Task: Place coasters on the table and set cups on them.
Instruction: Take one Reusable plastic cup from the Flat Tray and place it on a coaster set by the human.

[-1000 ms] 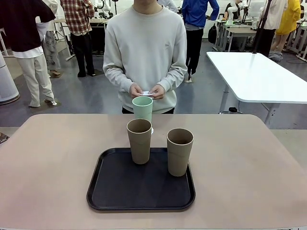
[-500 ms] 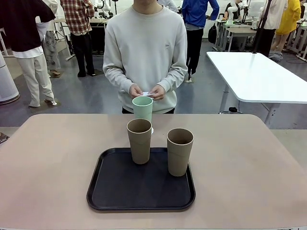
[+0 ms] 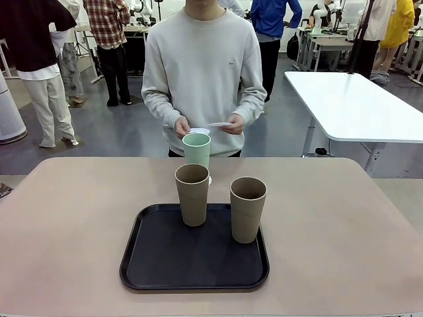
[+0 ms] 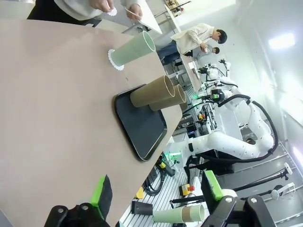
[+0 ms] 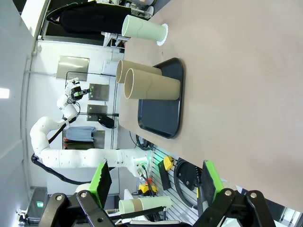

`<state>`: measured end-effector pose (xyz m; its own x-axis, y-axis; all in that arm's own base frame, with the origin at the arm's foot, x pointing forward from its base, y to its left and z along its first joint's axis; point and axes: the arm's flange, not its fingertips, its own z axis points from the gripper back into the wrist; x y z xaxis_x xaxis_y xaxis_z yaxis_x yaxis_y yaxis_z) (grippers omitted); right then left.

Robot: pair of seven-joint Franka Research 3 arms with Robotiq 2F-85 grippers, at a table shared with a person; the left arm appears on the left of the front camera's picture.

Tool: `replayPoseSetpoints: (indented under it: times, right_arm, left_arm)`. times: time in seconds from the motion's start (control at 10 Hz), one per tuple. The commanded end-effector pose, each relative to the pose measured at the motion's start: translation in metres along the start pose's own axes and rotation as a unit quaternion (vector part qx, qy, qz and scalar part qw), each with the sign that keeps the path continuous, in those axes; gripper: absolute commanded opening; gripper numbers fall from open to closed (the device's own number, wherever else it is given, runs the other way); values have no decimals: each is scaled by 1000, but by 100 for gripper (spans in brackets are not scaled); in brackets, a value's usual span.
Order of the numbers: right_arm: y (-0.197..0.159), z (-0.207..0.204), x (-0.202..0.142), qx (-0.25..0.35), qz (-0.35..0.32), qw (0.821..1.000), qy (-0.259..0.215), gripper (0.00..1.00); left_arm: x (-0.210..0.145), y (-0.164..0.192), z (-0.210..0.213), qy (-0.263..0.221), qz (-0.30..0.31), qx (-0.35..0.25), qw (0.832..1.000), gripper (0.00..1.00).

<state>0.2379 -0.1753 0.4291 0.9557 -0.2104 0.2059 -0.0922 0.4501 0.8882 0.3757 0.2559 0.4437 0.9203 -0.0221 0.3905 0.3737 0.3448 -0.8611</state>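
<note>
Cups, three in count. Mint cup (image 3: 196,149) upright on the counter (image 3: 73,218), just beyond the far rim of the black tray (image 3: 152,264). First tan cup (image 3: 192,195) upright on the tray near its far edge. Second tan cup (image 3: 248,210) also upright on the tray, just beside the first toward the robot's right, apart from it.

Coasters, three in count. Laid coaster (image 4: 112,60) flat on the counter under the mint cup, scalloped edge peeping out around the base. Two more off the counter, with the person at the far side: first held coaster (image 3: 199,131) in the person's hand on picture left (image 3: 182,125), just above the mint cup's rim; second held coaster (image 3: 219,123) pinched flat in the person's hand on picture right (image 3: 233,124). Both tan cups straight on the tray's black floor.

Tools, two. Left tool (image 4: 155,191) with jaws spread fully wide, green pads well apart, gripping nothing and touching nothing, well apart from tray and cups. Right tool (image 5: 155,182) likewise spread wide, empty, touching nothing, well apart from the tray.
</note>
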Motion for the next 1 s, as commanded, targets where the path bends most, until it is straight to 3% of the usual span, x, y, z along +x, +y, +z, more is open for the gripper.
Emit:
replayPoseSetpoints:
  times: [0.0,0.9]
  right_arm:
    - [0,-2,1,5,4,1000,-6,100]
    - [0,-2,1,5,4,1000,-6,100]
  left_arm:
    - [0,-2,2,2,-1,0,1000,100]
    - [0,-2,2,2,-1,0,1000,100]
